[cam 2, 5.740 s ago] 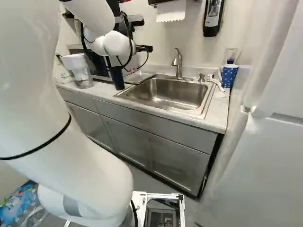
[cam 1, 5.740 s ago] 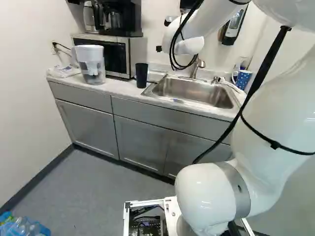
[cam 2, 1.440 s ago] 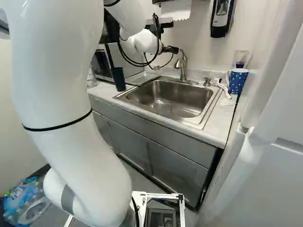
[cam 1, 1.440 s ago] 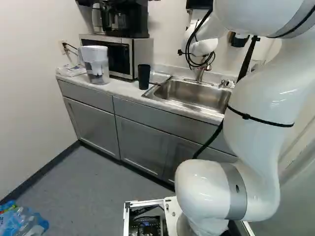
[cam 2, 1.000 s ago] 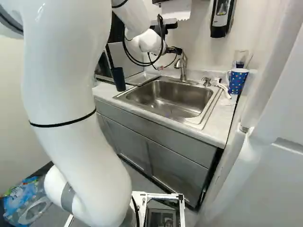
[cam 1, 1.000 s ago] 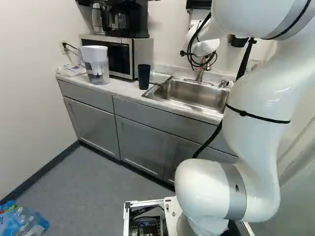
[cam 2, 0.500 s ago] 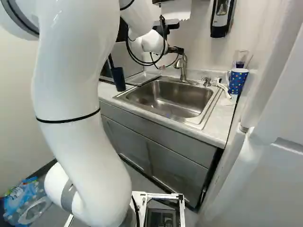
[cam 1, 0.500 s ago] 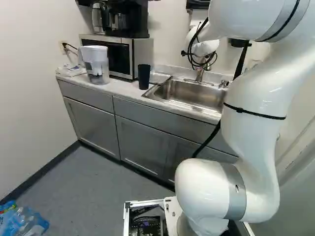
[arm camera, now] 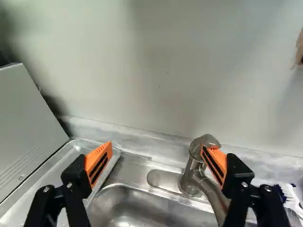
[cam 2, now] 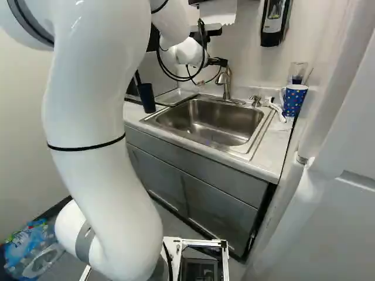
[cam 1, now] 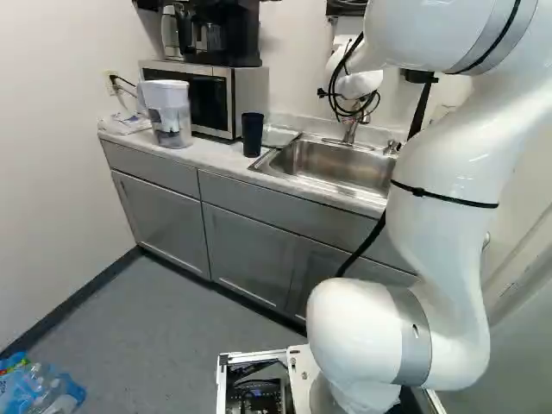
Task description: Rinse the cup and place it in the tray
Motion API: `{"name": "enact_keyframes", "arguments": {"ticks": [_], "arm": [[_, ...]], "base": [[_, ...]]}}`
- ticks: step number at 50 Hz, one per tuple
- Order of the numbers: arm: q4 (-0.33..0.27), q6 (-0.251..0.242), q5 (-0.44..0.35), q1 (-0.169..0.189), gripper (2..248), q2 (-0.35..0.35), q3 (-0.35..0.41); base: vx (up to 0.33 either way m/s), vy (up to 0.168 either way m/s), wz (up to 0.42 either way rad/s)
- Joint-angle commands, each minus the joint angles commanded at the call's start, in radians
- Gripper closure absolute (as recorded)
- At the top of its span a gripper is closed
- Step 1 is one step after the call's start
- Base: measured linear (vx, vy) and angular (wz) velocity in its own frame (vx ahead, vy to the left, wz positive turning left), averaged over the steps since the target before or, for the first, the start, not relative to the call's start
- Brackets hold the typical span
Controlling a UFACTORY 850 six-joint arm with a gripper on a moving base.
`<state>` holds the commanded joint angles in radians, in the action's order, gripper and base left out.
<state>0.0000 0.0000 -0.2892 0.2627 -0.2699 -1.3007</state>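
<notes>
Base (cam 2: 202, 242) and arm (cam 2: 99, 170) had shifted; your tool (arm camera: 158, 147), wide open and empty, had neared the faucet (arm camera: 191, 179), probably for rinsing. Black cup (cam 1: 252, 136) stood on the bench (cam 1: 203, 153), ten o'clock from the sink (cam 1: 332, 166).

Our base (cam 2: 225, 260) has moved, shifting the whole counter (cam 2: 270, 153) in both base views. Our arm (cam 2: 88, 117) has swung its upper part rightward in the right base view, and our claw (cam 2: 220, 62) has come nearer the faucet (cam 2: 227, 88) by the counter's back edge.
</notes>
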Motion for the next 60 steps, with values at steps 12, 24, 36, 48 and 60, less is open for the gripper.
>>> {"name": "enact_keyframes", "arguments": {"ticks": [12, 24, 36, 48, 60], "arm": [[0.0, 0.0, -0.012, 0.0, 3, 0.0, 0.0], [0.0, 0.0, -0.026, 0.0, 3, 0.0, 0.0], [0.0, 0.0, -0.044, 0.003, 3, -0.002, -0.002], [0.0, 0.0, -0.06, 0.008, 3, -0.005, -0.005], [0.0, 0.0, -0.073, 0.012, 3, -0.01, -0.011]], "base": [[0.0, 0.0, 0.0], [0.0, 0.0, 0.0], [0.0, 0.0, 0.0], [0.0, 0.0, 0.0], [0.0, 0.0, 0.0]]}}
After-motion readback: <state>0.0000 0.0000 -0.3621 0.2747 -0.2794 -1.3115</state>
